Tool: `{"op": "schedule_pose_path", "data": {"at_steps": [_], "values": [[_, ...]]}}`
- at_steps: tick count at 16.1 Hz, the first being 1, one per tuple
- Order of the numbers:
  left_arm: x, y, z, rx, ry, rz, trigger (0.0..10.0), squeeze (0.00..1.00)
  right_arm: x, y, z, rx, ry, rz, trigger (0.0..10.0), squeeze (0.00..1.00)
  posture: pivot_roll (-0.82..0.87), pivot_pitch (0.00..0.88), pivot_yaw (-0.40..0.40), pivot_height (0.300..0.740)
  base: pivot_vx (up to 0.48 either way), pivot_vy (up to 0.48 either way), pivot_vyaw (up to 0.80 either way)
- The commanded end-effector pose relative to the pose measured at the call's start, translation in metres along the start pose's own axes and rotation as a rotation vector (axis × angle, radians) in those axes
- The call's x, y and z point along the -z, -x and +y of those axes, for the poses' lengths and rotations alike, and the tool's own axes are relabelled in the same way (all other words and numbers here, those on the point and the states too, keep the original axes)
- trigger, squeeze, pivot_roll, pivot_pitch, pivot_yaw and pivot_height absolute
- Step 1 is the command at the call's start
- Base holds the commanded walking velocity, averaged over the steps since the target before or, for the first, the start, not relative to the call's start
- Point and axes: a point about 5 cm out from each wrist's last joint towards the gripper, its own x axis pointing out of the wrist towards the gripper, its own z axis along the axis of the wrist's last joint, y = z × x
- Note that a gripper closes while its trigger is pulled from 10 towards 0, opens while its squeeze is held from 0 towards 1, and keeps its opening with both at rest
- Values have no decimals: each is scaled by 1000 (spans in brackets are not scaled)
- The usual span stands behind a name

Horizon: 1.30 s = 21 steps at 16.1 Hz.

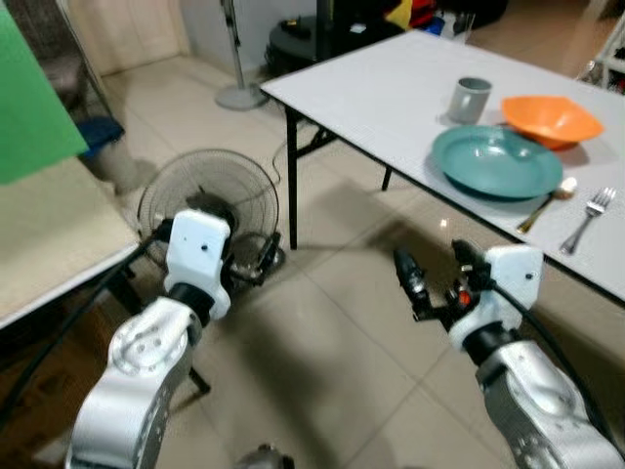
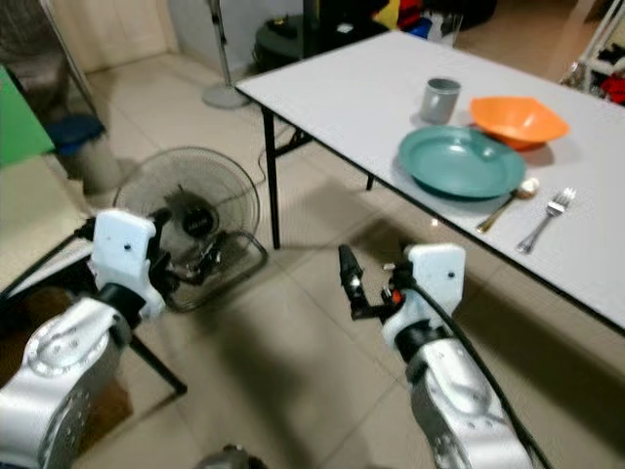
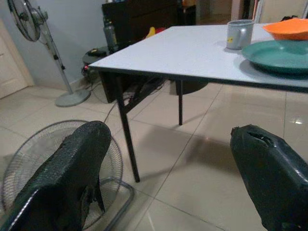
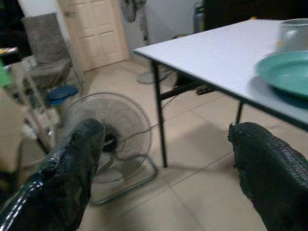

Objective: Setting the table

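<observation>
White table (image 1: 391,88) carrying teal plate (image 1: 496,161), orange bowl (image 1: 552,118), grey mug (image 1: 470,99), fork (image 1: 587,219), spoon (image 1: 549,201). Left gripper (image 3: 163,183) and right gripper (image 1: 435,278) spread, empty, high above tiled floor (image 1: 322,342).

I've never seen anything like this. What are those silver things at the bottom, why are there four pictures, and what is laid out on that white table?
The silver things are a humanoid robot's two arms. The top two pictures come from cameras on its head, looking down. The other two come from cameras on its wrists, looking out between each arm's two black fingers.

The left gripper and right gripper are both open and hold nothing, out over the tiled floor.

On the white table sit a green plate, an orange bowl, a grey mug, a fork and a spoon lying beside the plate. A floor fan sits on the tiles near the table leg.
</observation>
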Motion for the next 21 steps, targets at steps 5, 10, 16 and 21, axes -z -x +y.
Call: {"op": "schedule_pose_path", "data": {"at_steps": [5,10,16,21], "values": [[1,2,1,-30,7,-1,10000,0,-1,-1,-2,-10,10,7,10000,0,46,45,24,740,0,287,0],[6,6,13,-126,-5,10,10000,0,-1,-2,-3,-14,8,9,10000,0,51,49,16,740,0,285,0],[11,10,24,-199,-29,12,10000,0,1,-3,-11,42,20,16,10000,0,51,53,17,740,0,284,0],[10,8,23,-218,-24,-7,10000,0,3,-7,-23,108,63,19,10000,0,52,57,-3,740,0,279,0]]}}
